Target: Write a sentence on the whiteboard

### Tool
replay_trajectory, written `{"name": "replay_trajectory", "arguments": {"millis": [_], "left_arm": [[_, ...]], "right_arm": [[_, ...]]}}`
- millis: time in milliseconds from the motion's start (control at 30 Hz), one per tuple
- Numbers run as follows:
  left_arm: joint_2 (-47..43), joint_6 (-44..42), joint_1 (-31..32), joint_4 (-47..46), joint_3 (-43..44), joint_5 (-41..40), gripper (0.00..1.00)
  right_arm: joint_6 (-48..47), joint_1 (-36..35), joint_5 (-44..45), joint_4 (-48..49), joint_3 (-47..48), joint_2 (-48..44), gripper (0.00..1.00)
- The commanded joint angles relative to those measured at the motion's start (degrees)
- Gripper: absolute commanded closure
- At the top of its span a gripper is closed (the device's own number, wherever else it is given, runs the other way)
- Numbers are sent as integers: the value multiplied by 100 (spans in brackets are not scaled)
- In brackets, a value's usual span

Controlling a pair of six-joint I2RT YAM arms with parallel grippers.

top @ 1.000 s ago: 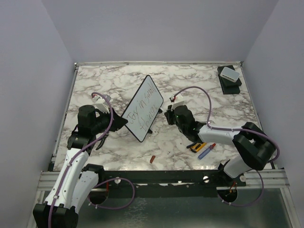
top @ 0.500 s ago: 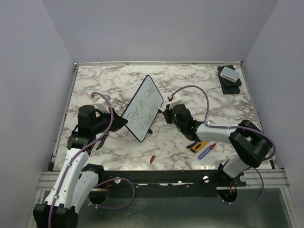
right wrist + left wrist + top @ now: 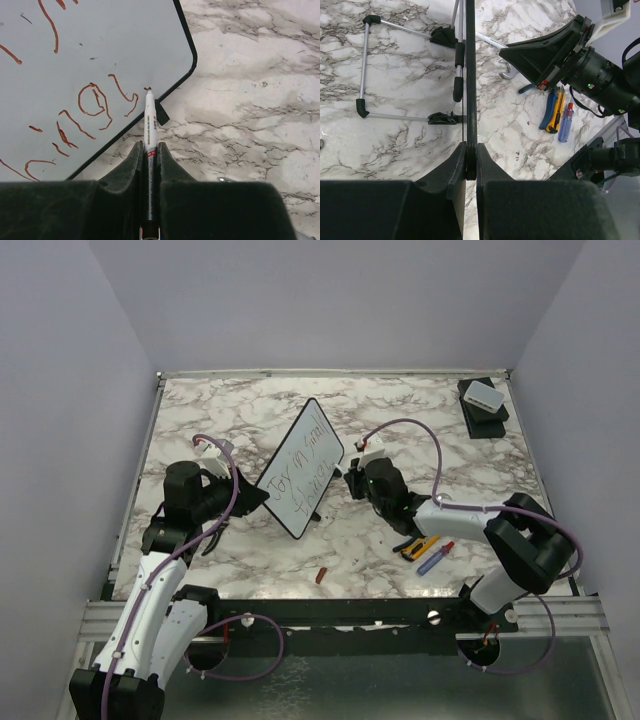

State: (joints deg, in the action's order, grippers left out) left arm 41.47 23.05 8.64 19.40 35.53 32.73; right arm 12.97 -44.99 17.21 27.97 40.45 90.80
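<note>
The whiteboard (image 3: 300, 468) stands tilted on its edge mid-table, with the sentence (image 3: 306, 462) in two handwritten lines on its face. My left gripper (image 3: 262, 496) is shut on its black frame at the near-left edge. The left wrist view shows the board edge-on (image 3: 470, 75), pinched between the fingers of that gripper (image 3: 471, 160). My right gripper (image 3: 353, 483) is shut on a white marker (image 3: 150, 120). The marker's tip sits at the board's (image 3: 100, 40) lower corner, just past the last red-brown strokes (image 3: 95, 102) and above a black foot (image 3: 161, 111).
A yellow-and-blue knife (image 3: 418, 546) and a blue screwdriver (image 3: 436, 558) lie right of centre near the front. A red cap (image 3: 321, 575) lies by the front edge. A black box with a white device (image 3: 483, 402) sits at the back right. A wrench (image 3: 492, 42) lies by my right gripper.
My right gripper with the marker has shifted slightly left, closer to the board. The left gripper and the board have not moved.
</note>
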Motion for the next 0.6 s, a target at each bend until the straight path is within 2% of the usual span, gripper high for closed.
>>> {"name": "replay_trajectory", "arguments": {"millis": [0, 200, 433, 567], "left_arm": [[-44, 157, 16, 178, -5, -135, 93], [-31, 154, 28, 317, 51, -197, 64], [-15, 119, 32, 409, 97, -178, 44], [-87, 13, 32, 752, 281, -293, 24]], "right_arm": [[-15, 17, 209, -176, -18, -423, 99], [27, 17, 335, -394, -216, -881, 99], [73, 17, 362, -449, -312, -1078, 99], [82, 18, 369, -606, -310, -1279, 99]]}}
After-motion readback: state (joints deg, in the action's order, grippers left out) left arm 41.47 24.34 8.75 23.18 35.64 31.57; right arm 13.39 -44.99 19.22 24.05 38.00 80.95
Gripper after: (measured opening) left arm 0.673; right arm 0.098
